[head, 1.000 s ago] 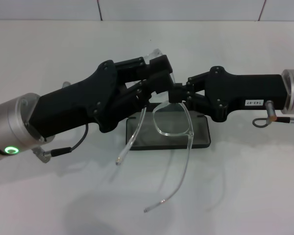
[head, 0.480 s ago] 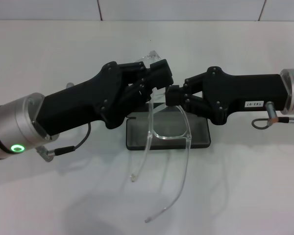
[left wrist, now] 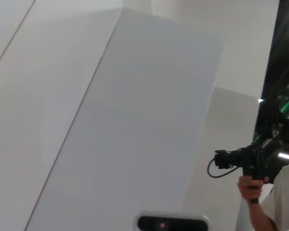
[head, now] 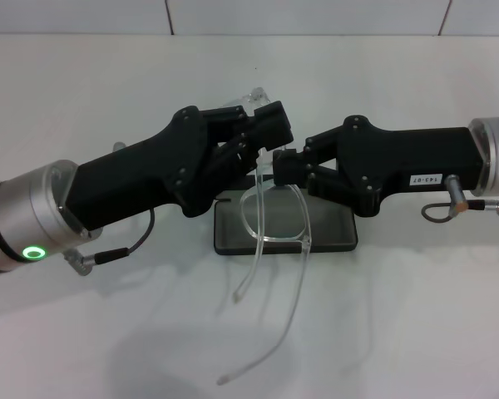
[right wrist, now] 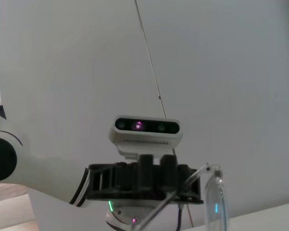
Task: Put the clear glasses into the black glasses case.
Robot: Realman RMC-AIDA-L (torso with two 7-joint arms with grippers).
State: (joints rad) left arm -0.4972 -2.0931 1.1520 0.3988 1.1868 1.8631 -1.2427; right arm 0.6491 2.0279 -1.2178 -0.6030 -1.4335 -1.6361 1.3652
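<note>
The clear glasses (head: 276, 239) hang in the air above the black glasses case (head: 333, 229), their long arms dangling toward the front of the table. My left gripper (head: 270, 133) is shut on the far end of the frame, where one lens (head: 254, 96) sticks up behind its fingers. From the right, my right gripper (head: 283, 170) is shut on the frame's top edge near the other lens. The case lies open and flat on the table under both grippers, grey lining up. In the right wrist view, the glasses (right wrist: 214, 192) show beside the left gripper (right wrist: 144, 183).
The white table (head: 399, 332) runs out on all sides of the case, with a white wall (head: 316, 17) behind it. A person with a camera (left wrist: 253, 163) stands in the left wrist view.
The right gripper has moved left toward the left gripper. The hanging lens still faces the camera about as openly, and the glasses' longer arm has swung left and lower, the other right and lower.
</note>
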